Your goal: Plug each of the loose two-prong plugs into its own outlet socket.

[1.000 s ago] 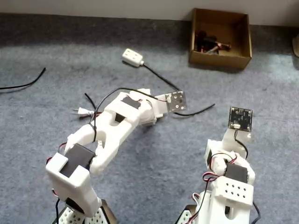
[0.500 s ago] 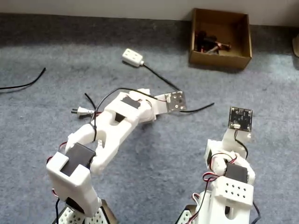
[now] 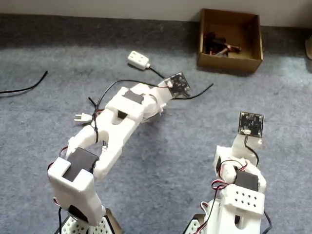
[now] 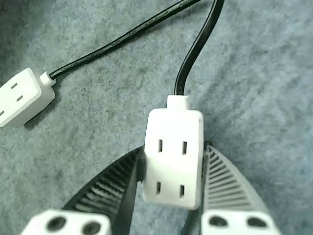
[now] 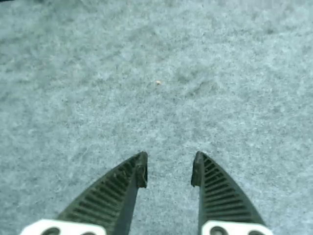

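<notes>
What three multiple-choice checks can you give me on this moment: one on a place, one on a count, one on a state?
1. Where does the loose two-prong plug lie?
A) in the cardboard box
B) on the carpet beside the left arm
C) plugged into a socket

2. How many pairs of slots show on the outlet block in the left gripper?
A) one
B) two
C) three

3. How is the right gripper?
A) open over bare carpet
B) shut on a plug
C) shut on a cable

Answers:
1 B: the high view shows it on the carpet at the arm's side, prongs free.
2 B: the left wrist view shows four slots, in two pairs.
3 A: its fingers stand apart with only carpet between them.
</notes>
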You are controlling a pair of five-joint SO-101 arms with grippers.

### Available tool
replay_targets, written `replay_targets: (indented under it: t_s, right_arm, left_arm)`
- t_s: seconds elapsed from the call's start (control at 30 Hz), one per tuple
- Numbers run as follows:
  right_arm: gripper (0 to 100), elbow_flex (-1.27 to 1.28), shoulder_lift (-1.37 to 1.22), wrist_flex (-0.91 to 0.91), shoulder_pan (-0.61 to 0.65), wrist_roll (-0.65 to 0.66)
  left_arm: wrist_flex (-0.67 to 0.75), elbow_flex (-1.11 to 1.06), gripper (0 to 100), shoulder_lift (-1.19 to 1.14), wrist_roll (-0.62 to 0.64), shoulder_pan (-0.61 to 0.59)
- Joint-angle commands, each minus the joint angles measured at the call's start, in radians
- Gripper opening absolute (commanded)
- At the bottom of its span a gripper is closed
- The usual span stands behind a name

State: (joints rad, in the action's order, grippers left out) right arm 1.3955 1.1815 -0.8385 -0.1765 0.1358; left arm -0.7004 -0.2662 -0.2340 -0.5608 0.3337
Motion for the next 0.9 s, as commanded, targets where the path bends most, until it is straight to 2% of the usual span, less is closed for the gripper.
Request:
replay_targets:
  t_s: [0.0,0.23,0.37,0.53,0.63,0.87]
  right_arm:
    - [15.4,-0.018,0.021,0.022,0.012,0.012]
    - [15.4,-0.018,0.021,0.022,0.012,0.012]
    - [15.4,-0.018,0.021,0.022,0.012,0.012]
    - [15.4,-0.018,0.021,0.022,0.007,0.008]
    - [15.4,-0.018,0.021,0.022,0.007,0.006]
    - [15.4,-0.018,0.021,0.022,0.005,0.006]
  left_arm:
    - [-0.121,0.124,1,0.013,0.081,0.058]
    - [-0.304,0.236,1,0.015,0.18,0.134]
    - [-0.334,0.228,1,0.041,0.183,0.177]
    - [-0.327,0.119,1,0.183,0.184,0.2]
    - [-0.295,0.041,1,0.254,0.239,0.196]
    - [-0.115,-0.168,1,0.288,0.379,0.203]
